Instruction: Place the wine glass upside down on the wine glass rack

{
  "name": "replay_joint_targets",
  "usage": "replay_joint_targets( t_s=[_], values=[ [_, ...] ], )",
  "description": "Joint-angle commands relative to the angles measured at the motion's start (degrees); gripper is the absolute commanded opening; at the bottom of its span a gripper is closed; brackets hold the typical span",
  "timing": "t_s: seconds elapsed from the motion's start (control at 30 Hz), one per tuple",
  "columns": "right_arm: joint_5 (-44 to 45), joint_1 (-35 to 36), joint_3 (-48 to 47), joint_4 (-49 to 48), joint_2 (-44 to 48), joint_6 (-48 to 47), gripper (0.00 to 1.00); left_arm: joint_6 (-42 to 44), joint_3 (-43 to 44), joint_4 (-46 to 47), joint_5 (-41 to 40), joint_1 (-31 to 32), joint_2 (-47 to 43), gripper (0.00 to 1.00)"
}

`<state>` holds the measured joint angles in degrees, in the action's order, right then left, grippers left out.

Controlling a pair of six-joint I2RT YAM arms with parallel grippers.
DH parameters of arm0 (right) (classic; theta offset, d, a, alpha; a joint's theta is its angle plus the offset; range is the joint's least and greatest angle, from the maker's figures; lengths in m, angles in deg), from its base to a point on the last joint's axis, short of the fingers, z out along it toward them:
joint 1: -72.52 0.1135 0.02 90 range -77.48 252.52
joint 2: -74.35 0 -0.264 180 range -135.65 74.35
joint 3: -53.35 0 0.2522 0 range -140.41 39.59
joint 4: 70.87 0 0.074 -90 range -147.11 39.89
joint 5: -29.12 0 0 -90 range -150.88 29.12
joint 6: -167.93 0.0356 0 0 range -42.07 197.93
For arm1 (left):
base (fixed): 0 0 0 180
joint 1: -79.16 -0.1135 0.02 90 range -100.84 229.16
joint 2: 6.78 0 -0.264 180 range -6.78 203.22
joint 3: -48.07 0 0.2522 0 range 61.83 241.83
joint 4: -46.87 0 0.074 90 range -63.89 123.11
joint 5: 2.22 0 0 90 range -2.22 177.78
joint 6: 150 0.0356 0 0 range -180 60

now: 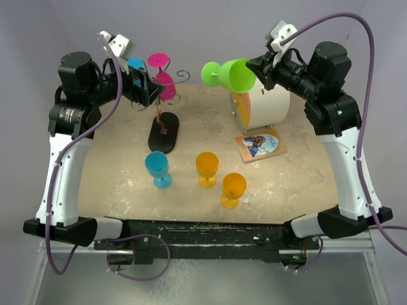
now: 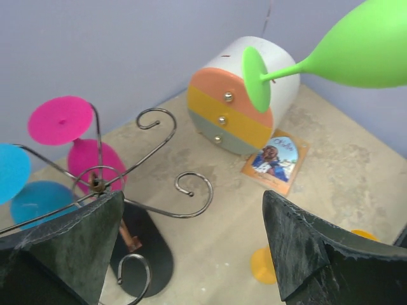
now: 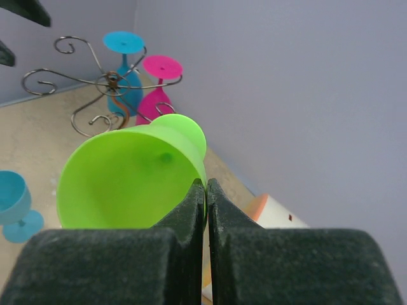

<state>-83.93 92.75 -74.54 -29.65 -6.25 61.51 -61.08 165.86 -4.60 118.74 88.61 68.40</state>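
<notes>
- Top view: the right gripper (image 1: pixel 255 68) pinches the green wine glass (image 1: pixel 232 75) by its rim, aloft and tipped sideways, to the right of the wine glass rack (image 1: pixel 163 132). The glass looks like light, stiff, slick plastic.
- Left wrist: the left gripper (image 2: pixel 191 203) gapes wide and empty over the rack's spirals. Lettering on the card (image 2: pixel 278 160) is unreadable.
- Right wrist: jaws closed on the bowl wall, seemingly a sound hold.

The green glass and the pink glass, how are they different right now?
The green glass is tipped sideways in the air, its rim pinched by the right gripper. The pink glass hangs upside down on the wire rack. So the green glass is held off the rack and the pink glass is on it. Both are stemmed goblets of like shape.
</notes>
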Motion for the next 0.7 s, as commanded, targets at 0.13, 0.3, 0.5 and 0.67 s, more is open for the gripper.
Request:
replay_joint_targets(
  t_s=[0.13,0.3,0.5,0.67],
  values=[
    [-11.2,0.4,-2.7,-3.3,-1.7,4.5,0.00,-14.4,1.0,9.2,7.7,3.5,4.5,0.87],
    [-13.9,0.6,-2.7,-3.4,-2.1,5.0,0.00,-18.9,0.3,11.0,7.9,6.9,7.3,0.78],
    [-14.6,0.6,-1.8,-3.3,-1.6,4.4,0.00,-22.7,0.4,11.9,7.4,8.1,9.9,0.65],
    [-14.7,0.6,-1.0,-3.3,-0.8,4.1,0.00,-24.3,-0.4,12.5,8.1,8.2,10.9,0.55]
  ],
)
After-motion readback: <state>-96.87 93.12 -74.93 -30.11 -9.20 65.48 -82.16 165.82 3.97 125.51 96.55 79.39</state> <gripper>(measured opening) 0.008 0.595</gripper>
